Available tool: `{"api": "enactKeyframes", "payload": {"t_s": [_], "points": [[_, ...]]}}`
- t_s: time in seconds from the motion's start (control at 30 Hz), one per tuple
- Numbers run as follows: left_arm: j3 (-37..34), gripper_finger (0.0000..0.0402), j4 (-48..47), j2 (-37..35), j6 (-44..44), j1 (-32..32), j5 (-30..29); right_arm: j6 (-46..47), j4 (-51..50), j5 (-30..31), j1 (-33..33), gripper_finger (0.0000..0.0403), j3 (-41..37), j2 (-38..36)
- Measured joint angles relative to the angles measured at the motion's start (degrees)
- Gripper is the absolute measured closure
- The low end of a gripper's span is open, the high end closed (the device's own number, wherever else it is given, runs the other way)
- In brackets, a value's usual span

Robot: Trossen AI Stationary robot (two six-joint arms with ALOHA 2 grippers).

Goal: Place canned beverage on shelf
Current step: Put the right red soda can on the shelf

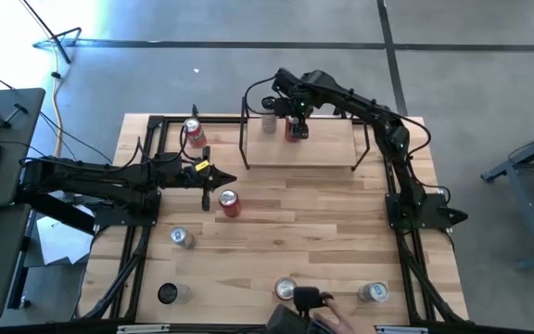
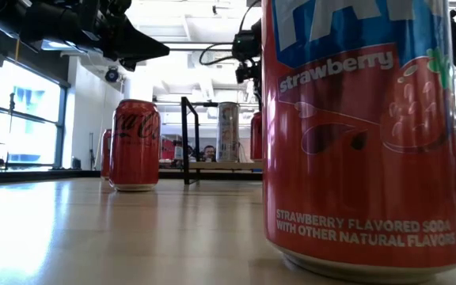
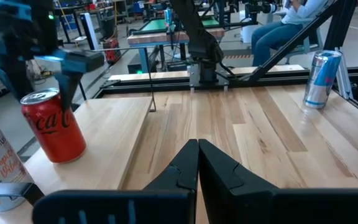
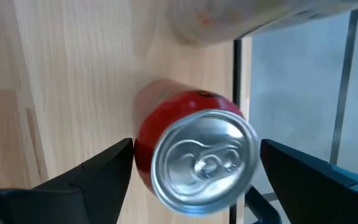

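The shelf [image 1: 299, 147] is a light-wood board framed by thin black rods at the table's far side. A red can [image 1: 294, 131] stands upright on its bottom on the board, next to a pale can [image 1: 269, 122]. My right gripper [image 4: 196, 149] is open above the red can [image 4: 194, 155], one finger on each side of its top. My left gripper [image 3: 197, 158] is shut and empty above the table's left half [image 1: 213, 183], beside a red Coca-Cola can [image 1: 229, 203]. My right gripper comes at the red can from above, pointing down, with its fingers [image 4: 104, 168] beside the can's upper rim [image 4: 166, 134]. I cannot tell whether they touch it. The can stands on the shelf board.
Other cans stand on the table: a red one left of the shelf [image 1: 193, 134], a silver one [image 1: 183, 238], a dark-topped one [image 1: 168, 293], a strawberry soda can [image 2: 362, 134] at the near edge, and a silver-blue one [image 3: 322, 78]. A seated person [image 3: 278, 28] is beyond the table.
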Motion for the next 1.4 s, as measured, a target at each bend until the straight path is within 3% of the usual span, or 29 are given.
{"api": "enactKeyframes", "payload": {"t_s": [0.3, 0.43, 0.63, 0.83, 0.97, 1.1, 1.4], "points": [[0.00, 0.0399, 0.00, 0.00, -0.01, 0.00, 0.00, 3.39, -3.63, 1.80, 0.45, 0.0070, 8.40, -0.07], [0.00, 0.0399, 0.00, 0.02, -0.02, 0.00, 0.00, 7.87, -4.64, 0.33, 1.06, 0.0098, 8.80, -2.03], [0.00, 0.0399, -0.02, -0.01, 0.13, 0.00, 0.00, 11.20, 0.74, -2.48, 2.12, 0.0224, -6.59, -9.44], [0.01, 0.0399, 0.00, 0.02, 0.95, 0.00, 0.00, 14.35, 26.49, -1.35, 5.12, 0.0384, -33.53, -24.45], [0.01, 0.0399, 1.08, 0.00, 1.01, 0.03, 0.00, 18.63, 46.48, -1.34, 6.14, 0.0377, -49.92, -30.94], [0.02, 0.0399, 1.89, 0.00, 1.03, 0.04, 0.00, 20.63, 59.47, -1.42, 5.96, 0.0376, -60.21, -31.91], [0.07, 0.0399, 2.93, 0.02, 0.94, 0.04, 0.00, 22.00, 68.32, -1.05, 4.40, 0.0399, -65.65, -31.49]]}}
